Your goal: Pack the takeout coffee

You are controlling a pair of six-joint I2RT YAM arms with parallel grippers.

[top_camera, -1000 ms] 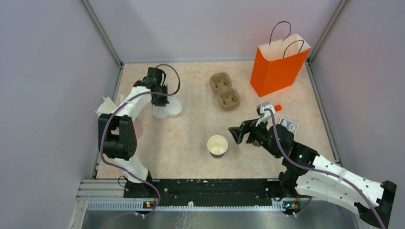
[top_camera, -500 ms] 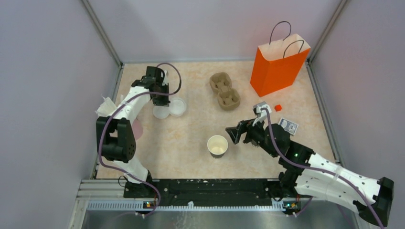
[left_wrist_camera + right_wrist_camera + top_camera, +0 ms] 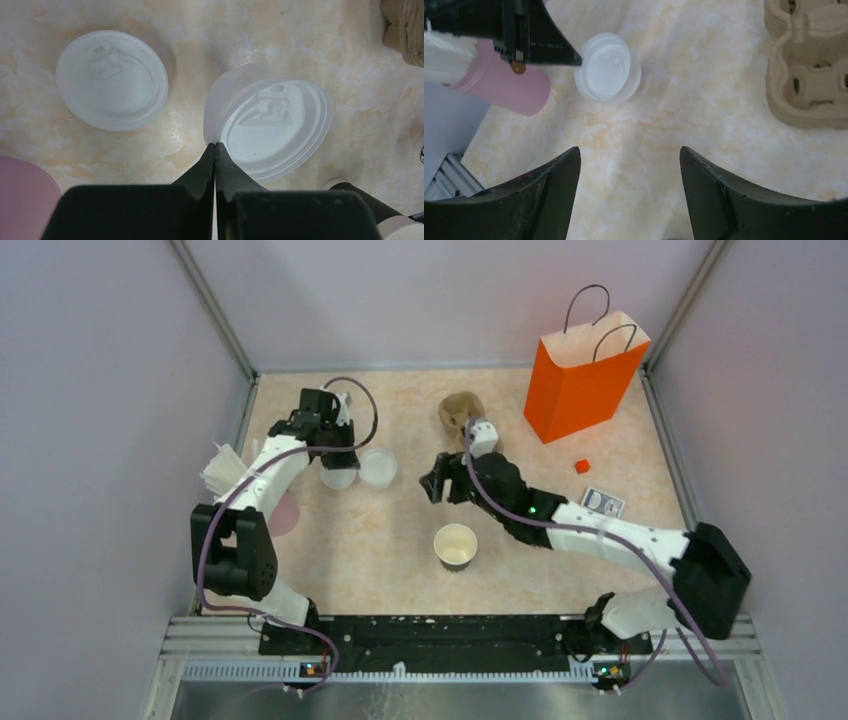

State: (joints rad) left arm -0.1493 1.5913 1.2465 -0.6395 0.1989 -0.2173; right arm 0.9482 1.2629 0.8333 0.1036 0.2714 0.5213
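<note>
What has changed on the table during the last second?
The right gripper, open, swung from beside the open tan paper cup farther out and leftward, towards the round white plastic lids. The left gripper, shut, shifted the right-hand lid slightly rightward. The cup, brown pulp tray and orange paper bag stayed put.

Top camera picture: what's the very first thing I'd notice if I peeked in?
The bright orange paper bag standing at the far right corner jumps out first. Next, the open paper cup with no lid, alone in the middle near the front. Then two white lids at the far left, with the left end effector shut right at one's rim.
</note>
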